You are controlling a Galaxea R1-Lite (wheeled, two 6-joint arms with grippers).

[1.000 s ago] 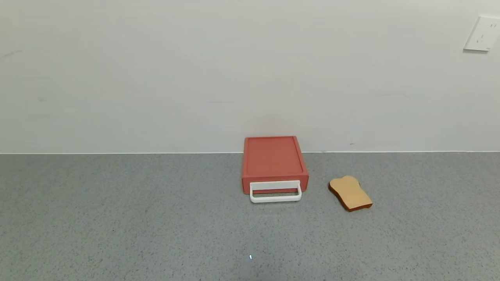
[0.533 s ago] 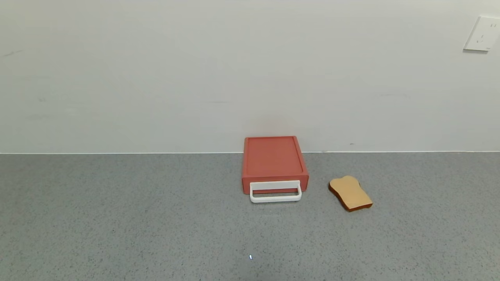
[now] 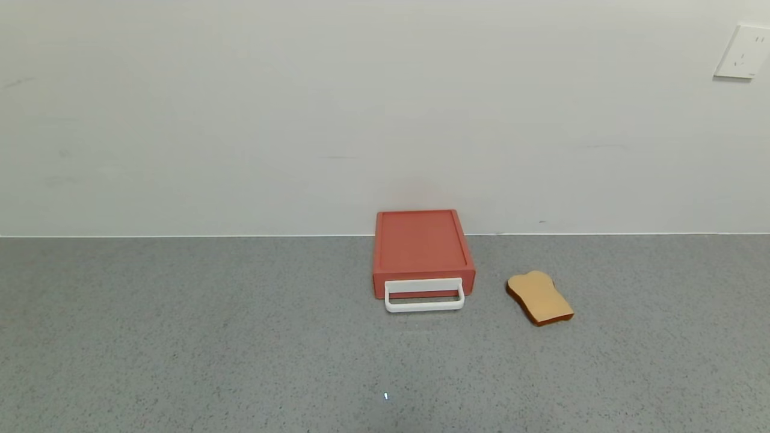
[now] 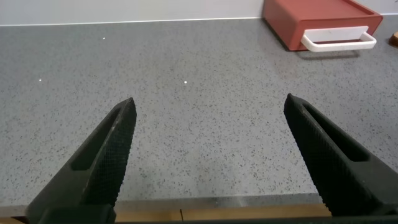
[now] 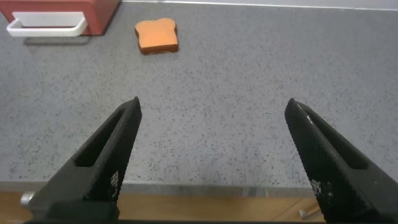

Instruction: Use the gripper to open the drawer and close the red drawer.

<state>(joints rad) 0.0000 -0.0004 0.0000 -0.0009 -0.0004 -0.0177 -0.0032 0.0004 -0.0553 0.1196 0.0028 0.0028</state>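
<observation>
The red drawer (image 3: 422,249) is a flat red-orange box standing against the wall, its tray pushed in, with a white loop handle (image 3: 425,296) facing me. It also shows in the left wrist view (image 4: 320,20) and the right wrist view (image 5: 87,11). My left gripper (image 4: 208,106) is open and empty above the counter's near edge, far from the drawer. My right gripper (image 5: 212,106) is open and empty, also at the near edge. Neither arm shows in the head view.
A tan toast-shaped slice (image 3: 539,297) lies on the grey speckled counter (image 3: 240,337) just right of the drawer; it also shows in the right wrist view (image 5: 157,36). A white wall rises behind, with a socket (image 3: 743,52) at upper right.
</observation>
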